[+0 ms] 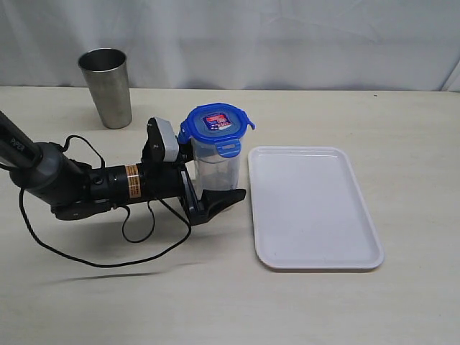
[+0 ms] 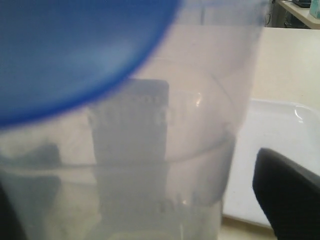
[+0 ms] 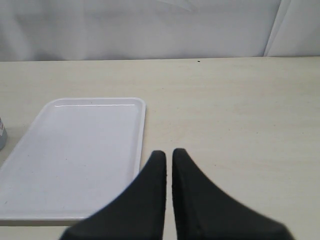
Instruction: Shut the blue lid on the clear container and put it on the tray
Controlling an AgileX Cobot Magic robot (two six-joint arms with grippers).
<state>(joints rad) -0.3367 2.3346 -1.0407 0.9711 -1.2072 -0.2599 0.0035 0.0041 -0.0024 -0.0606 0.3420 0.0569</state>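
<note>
We're judging the lid step mostly done: the blue lid [image 1: 215, 123] is sitting on the clear container [image 1: 213, 169], though one side flap is flaring out, maybe unlatched. The container is standing on the tabletop [image 1: 359, 100], just left of the tray [image 1: 314, 208]. The left gripper [image 1: 219, 188] is straddling its lower body, jaws wide, not pinching. The right gripper [image 3: 169, 157] is pinched closed on nothing, well away from the tray. Next: squeeze, lift, set down on the tray. We're reading nothing off the lid sticker or barcode label [image 2: 131, 120]; both are too blurred.

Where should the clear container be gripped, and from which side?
Probably its lower wall, under the blue lid, coming level from the side away from the tray: the clear container stands upright, and the lid's flaps jut out on top.
</note>
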